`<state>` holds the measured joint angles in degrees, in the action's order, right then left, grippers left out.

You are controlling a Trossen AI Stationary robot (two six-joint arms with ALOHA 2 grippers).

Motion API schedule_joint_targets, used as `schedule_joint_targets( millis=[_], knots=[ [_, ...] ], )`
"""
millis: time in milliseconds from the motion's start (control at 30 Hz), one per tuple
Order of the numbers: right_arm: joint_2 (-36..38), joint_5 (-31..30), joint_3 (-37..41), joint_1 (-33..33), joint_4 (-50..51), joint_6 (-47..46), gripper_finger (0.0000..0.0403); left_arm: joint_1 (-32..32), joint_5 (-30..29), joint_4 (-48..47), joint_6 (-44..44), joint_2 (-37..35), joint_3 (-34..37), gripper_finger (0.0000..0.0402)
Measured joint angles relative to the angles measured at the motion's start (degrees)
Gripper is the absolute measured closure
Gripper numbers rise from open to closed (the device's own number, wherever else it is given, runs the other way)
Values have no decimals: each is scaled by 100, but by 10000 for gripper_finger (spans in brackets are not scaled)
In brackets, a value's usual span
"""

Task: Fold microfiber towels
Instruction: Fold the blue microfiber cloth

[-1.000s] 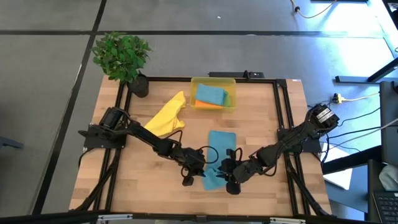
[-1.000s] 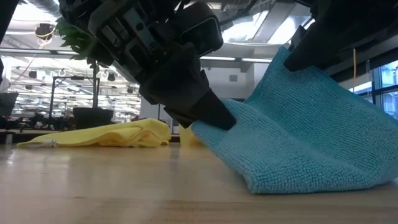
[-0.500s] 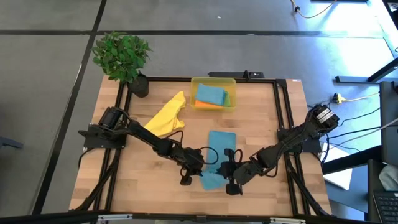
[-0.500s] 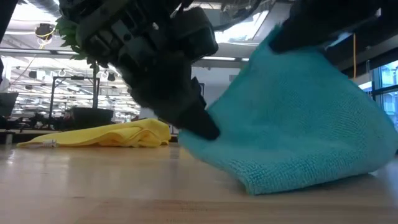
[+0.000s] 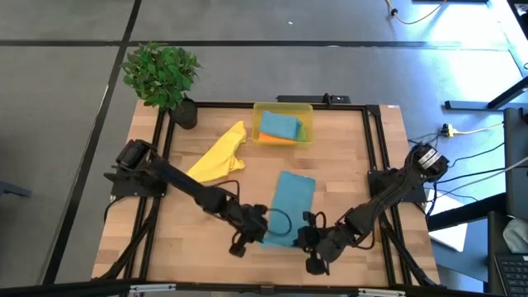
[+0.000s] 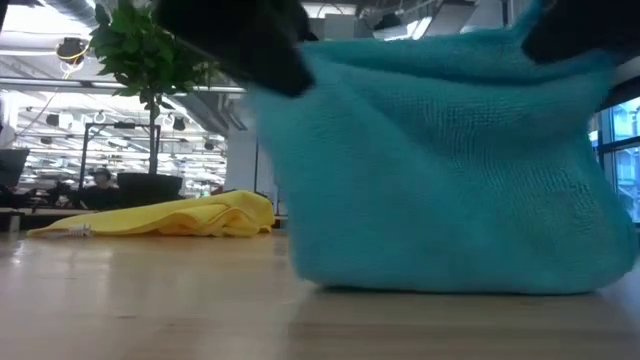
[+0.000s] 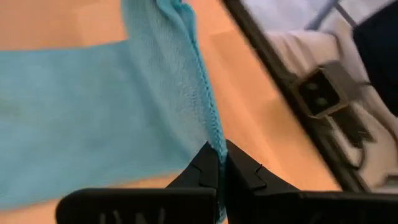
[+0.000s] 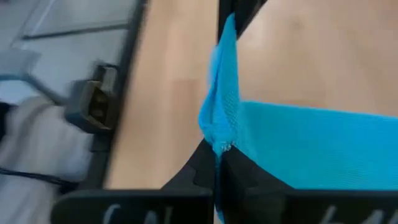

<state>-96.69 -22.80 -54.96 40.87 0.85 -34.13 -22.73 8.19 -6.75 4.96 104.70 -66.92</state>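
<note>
Presently, no brand, label or legible writing shows on any item. The left claw (image 5: 250, 238) sits low over the near part of the desk (image 5: 338, 157), its arm stretched in from the left edge; the fingers (image 7: 208, 167) are pinched tight on one near corner of the teal-blue towel (image 5: 289, 206). The right claw (image 5: 315, 246) mirrors it from the right side, arm extended inward, fingers (image 8: 205, 163) clamped on the other near corner. In the low view the towel's near edge hangs lifted between the two claws while its lower part rests on the desk; its far portion lies flat toward the bin. Count: one yellow towel (image 5: 219, 154) lying loose left of centre; one translucent yellow bin (image 5: 282, 108) at the far edge holding a second teal-blue towel (image 5: 277, 125) above an orange towel (image 5: 279, 140), with a green towel (image 5: 302, 131) beside them. One potted plant (image 5: 162, 77) stands at the far left corner.
</note>
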Motion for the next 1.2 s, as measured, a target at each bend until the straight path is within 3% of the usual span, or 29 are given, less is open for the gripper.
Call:
schedule_joint_targets(
  millis=[200,567,833,1000,1200],
  knots=[
    [-563,557,-7,-18,-669,-611,401,-340,-10,-403,-221,31,-286,401],
    [-444,316,-57,277,-480,-846,402,-53,856,-245,-352,206,-398,401],
    [-435,492,-84,544,-762,-960,402,-364,957,-687,-548,667,-1076,401],
    [-436,392,-353,570,-82,-903,402,-248,797,-919,-816,593,-1260,401],
    [-430,-46,-519,603,1299,-1746,400,414,876,-1213,-1249,495,-1269,401]
  ],
)
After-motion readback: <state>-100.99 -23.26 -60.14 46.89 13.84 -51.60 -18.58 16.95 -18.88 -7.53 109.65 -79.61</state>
